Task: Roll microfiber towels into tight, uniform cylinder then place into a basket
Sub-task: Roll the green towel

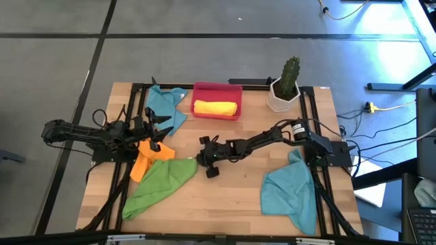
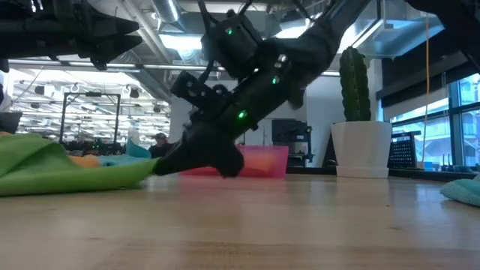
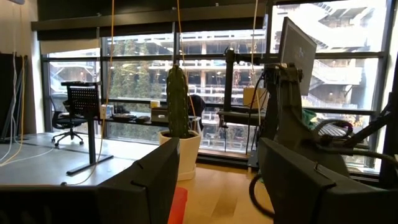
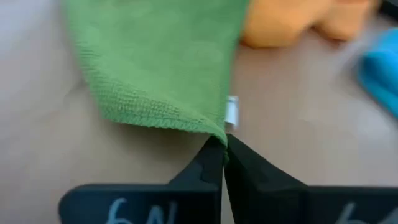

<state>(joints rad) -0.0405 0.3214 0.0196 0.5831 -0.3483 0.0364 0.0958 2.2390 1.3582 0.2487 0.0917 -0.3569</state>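
Pinched between the two dark fingertips of the right end effector (image 4: pixel 224 144) is a corner of the green towel (image 4: pixel 168 62), seen close up in the right wrist view; the jaws are pressed together on the fabric, beside a small white tag. On the wooden counter (image 1: pixel 225 197) the green towel (image 1: pixel 158 184) is spread toward the left front, and the right end effector (image 1: pixel 200 160) is placed at its right corner, low over the wood. An orange towel (image 1: pixel 144 162) is partly covered by the green one. A teal towel (image 1: pixel 167 105) is found at the back left, and another teal towel (image 1: pixel 291 190) is draped at the right front. The red basket (image 1: pixel 216 90) is set at the back middle, with a rolled yellow towel (image 1: pixel 215 107) inside it. A cactus in a white pot (image 1: pixel 283 92) is placed to the right of the basket. The left end effector (image 1: pixel 162 129) is held above the orange towel with its jaws apart, gripping nothing.
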